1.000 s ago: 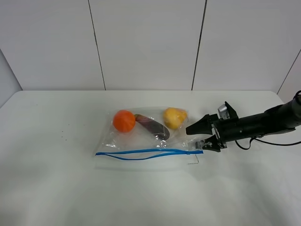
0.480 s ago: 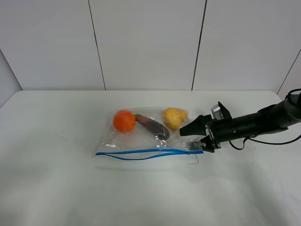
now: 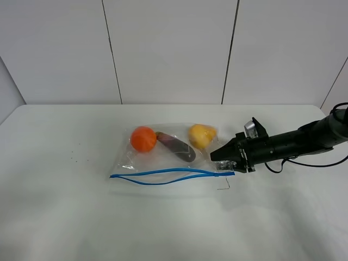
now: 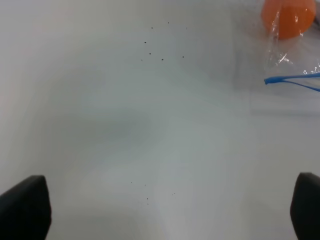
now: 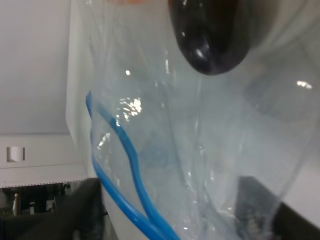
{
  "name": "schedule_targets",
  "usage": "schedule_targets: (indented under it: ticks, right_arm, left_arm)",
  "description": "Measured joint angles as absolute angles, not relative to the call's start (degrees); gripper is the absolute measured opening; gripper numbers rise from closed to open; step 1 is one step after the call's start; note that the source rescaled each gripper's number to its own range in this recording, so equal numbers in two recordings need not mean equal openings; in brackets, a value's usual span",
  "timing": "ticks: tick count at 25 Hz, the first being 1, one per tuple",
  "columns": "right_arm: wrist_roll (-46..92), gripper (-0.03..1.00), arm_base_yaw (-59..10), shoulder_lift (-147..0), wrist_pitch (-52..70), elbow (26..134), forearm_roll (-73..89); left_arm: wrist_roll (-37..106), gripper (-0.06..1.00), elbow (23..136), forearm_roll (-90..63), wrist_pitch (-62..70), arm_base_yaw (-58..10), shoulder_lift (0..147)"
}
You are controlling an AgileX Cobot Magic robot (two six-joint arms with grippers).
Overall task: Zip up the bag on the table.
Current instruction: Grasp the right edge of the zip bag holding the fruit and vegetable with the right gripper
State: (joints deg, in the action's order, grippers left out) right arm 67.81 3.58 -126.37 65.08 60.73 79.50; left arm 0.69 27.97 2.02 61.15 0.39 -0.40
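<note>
The right fingers point(image 3: 224, 153) sit around the right-hand end of the bag point(image 3: 163, 157), just where the blue zipper strip point(image 3: 163, 174) finishes. They are half drawn together with crinkled plastic between them in the right wrist view. Whether they pinch it yet I cannot tell.

The left fingers point(image 4: 25, 207) are spread wide and empty, high over the bare desk point(image 3: 65, 217), well apart from the bag's left end.

The bag lies flat near the middle of the desk. Its strip runs along the near edge, and an orange point(image 3: 143, 139), a purple piece point(image 3: 179, 148) and a yellow piece point(image 3: 201, 135) lie inside along the far side. The strip's two tracks gape through most of their length, so the bag is unsealed.

The step in hand looks like taking hold of the strip's end. Next, the squeeze must land on both tracks together and run leftward along them. The loose bag will likely slide unless the left arm pins its far end.
</note>
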Motion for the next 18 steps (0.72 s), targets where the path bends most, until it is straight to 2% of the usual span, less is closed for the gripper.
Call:
schedule_targets:
  ticks: [5,18]
  right_arm:
    - [67.3,0.39,3.6,-126.4,65.4,60.7,78.4]
    - [66.8,0.37,3.6,-126.4,65.3,60.7,78.0]
  left_arm:
    - [0.7,1.0,28.0,2.0,61.2,0.4,-0.4]
    - [0.7,1.0,28.0,2.0,61.2,0.4,-0.4]
